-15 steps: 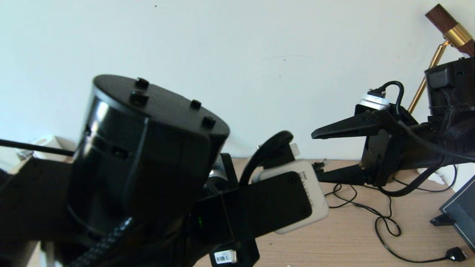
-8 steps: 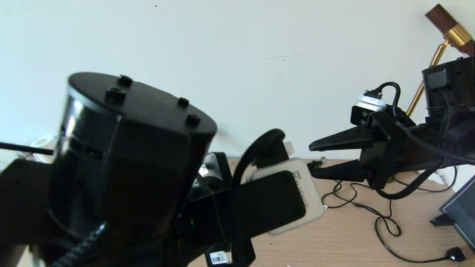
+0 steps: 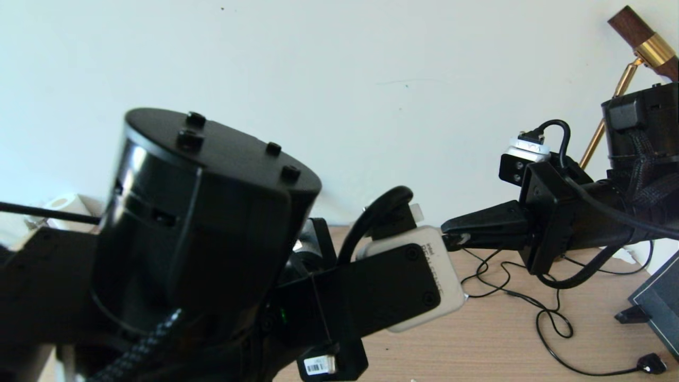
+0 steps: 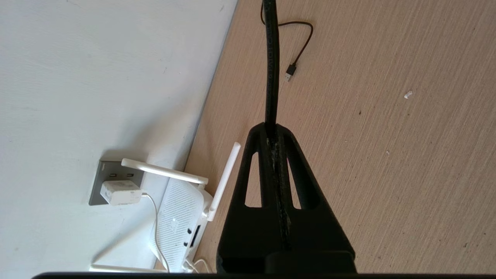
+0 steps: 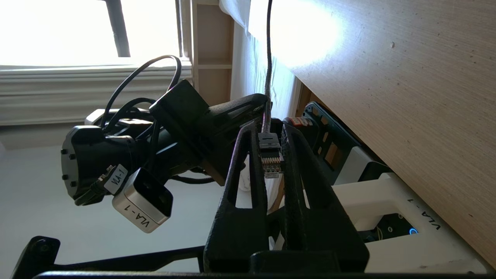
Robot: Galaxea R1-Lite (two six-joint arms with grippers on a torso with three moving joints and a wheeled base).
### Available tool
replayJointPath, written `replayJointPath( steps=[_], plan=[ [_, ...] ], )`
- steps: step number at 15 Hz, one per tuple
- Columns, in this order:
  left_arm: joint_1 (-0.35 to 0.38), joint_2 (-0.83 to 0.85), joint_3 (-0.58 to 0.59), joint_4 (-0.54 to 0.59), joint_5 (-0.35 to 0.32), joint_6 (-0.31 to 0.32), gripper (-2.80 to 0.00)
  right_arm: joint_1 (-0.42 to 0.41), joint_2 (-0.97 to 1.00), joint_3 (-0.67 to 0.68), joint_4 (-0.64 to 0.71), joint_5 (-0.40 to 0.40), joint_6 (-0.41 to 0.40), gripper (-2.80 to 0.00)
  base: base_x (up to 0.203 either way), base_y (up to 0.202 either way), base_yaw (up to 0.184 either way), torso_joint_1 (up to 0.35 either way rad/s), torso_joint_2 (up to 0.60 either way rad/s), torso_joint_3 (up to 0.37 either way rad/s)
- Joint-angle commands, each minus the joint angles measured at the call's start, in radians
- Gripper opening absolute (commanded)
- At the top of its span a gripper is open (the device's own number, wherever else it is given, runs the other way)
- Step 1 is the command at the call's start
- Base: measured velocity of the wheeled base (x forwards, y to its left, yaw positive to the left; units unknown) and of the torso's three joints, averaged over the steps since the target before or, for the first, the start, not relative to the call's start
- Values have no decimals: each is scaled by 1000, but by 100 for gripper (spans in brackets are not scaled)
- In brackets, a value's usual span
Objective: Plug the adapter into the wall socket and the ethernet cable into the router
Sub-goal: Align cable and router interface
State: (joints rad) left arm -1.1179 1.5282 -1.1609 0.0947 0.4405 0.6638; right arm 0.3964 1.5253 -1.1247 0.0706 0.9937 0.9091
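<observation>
The ethernet cable (image 4: 272, 58) is a thick black cord, and my left gripper (image 4: 271, 126) is shut on it above the wooden table. Its clear plug tip (image 5: 270, 164) sits between the fingers of my right gripper (image 5: 270, 130), which is shut on it just past the left one. In the head view the right gripper (image 3: 451, 233) reaches in from the right, level, toward the bulky left arm (image 3: 212, 239). The white adapter (image 4: 120, 192) sits in the grey wall socket (image 4: 97, 186). The router (image 4: 178, 224) lies below it against the wall, ports facing the table.
Thin black cords (image 3: 546, 318) loop over the table (image 3: 504, 345) at the right, ending in a flat black plug (image 3: 651, 363). A brass lamp stem (image 3: 626, 79) and a dark frame (image 3: 658, 302) stand at the far right. A small USB-ended cord (image 4: 290, 71) lies beyond the left gripper.
My right gripper's jaws, wide apart a second ago, have closed on the cable's plug tip. The left arm wavered slightly and kept its grip.
</observation>
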Motion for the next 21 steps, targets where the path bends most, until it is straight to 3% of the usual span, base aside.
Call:
replayJointPath(
  steps=[1,8,9,13,17,19,21],
  plan=[
    [0,7,0,-3,1,2,-280,1,-2,2,1,6,5,-280,0,0,0,0,0,0],
    [0,36,2,-63,-2,18,-280,-1,-4,12,0,3,5,-280,0,0,0,0,0,0],
    [0,41,4,-85,-2,28,0,-1,-4,16,0,2,4,-280,0,0,0,0,0,0],
    [-2,22,8,-92,5,58,0,-13,-1,20,1,0,26,-280,0,0,0,0,0,0],
    [-1,-82,90,-135,52,112,0,-47,10,2,0,0,259,-280,0,0,0,0,0,0],
    [-2,-97,160,-283,55,227,0,-65,12,-1,1,4,388,-280,0,0,0,0,0,0],
    [-2,-89,217,-480,37,420,0,-71,5,4,1,8,508,-280,0,0,0,0,0,0]
  ],
)
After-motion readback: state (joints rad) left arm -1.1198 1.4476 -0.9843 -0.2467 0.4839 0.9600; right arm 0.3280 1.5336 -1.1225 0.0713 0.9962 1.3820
